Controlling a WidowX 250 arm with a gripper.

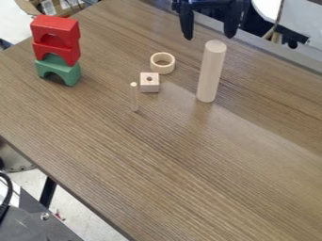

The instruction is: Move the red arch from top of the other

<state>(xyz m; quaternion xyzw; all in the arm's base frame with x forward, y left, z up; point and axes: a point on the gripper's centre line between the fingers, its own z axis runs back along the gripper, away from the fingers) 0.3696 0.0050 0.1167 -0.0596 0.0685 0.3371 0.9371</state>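
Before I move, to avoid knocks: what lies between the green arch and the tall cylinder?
Between the green arch and the tall cylinder, the camera view shows a ring, a holed cube and, nearer the camera, a thin peg.

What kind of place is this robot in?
It looks like a robot lab or workshop, though I can't be sure. A black robot gripper hangs over a wood-look table, where two red arches are stacked on a green arch, like toy blocks for practising.
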